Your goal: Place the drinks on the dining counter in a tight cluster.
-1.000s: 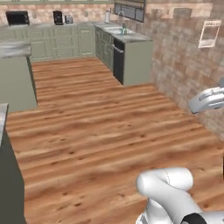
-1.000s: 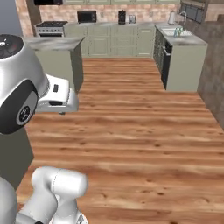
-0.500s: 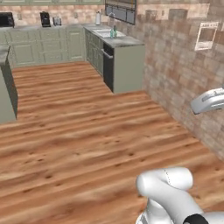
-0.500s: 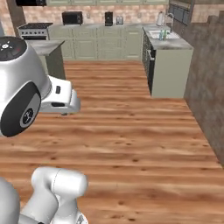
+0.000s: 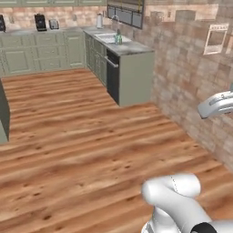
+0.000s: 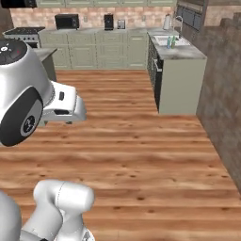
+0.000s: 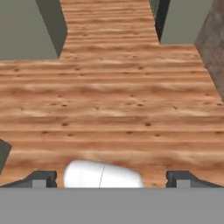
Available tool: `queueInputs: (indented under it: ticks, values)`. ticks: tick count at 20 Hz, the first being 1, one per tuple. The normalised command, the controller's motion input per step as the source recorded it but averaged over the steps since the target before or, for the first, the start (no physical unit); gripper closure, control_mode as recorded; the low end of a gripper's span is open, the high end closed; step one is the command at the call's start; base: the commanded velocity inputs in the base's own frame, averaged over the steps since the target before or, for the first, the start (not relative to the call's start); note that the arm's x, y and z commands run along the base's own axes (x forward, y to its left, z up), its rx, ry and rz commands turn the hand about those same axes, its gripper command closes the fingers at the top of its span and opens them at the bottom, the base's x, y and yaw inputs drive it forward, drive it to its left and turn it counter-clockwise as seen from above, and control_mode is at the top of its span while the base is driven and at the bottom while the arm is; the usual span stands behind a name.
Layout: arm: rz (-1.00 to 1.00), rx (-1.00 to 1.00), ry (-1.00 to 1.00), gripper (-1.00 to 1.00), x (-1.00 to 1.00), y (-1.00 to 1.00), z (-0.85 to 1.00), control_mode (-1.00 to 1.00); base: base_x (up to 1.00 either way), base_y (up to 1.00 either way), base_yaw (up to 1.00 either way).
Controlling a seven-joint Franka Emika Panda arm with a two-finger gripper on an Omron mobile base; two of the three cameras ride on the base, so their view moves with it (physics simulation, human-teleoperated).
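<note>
While the two dark fingertips stand wide apart at 6 o'clock in the hand view, the tool point(image 7: 111, 178) grips nothing and faces bare brown wooden plank floor point(image 7: 122, 105). In the right base view, two small bottles point(image 6: 170, 42), too small to tell apart, stand by the sink at 1 o'clock on the grey marble tabletop point(image 6: 181, 52) of grey-green cabinets. A brown brick wall point(image 5: 191, 91) runs along 3 o'clock in the left base view.
</note>
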Motion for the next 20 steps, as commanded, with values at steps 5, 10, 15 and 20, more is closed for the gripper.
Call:
queueInputs:
  ticks: [5,10,15,20]
  values:
    - [0.00,0.00,0.00,-1.00,0.00,0.00,0.00,1.00,1.00,0.04,-0.06]
    - [0.00,0.00,0.00,-1.00,0.00,0.00,0.00,1.00,1.00,0.00,-0.02]
    - [0.00,0.00,0.00,-1.00,0.00,0.00,0.00,1.00,1.00,0.00,-0.01]
    - [0.00,0.00,0.00,-1.00,0.00,0.00,0.00,1.00,1.00,0.00,-0.01]
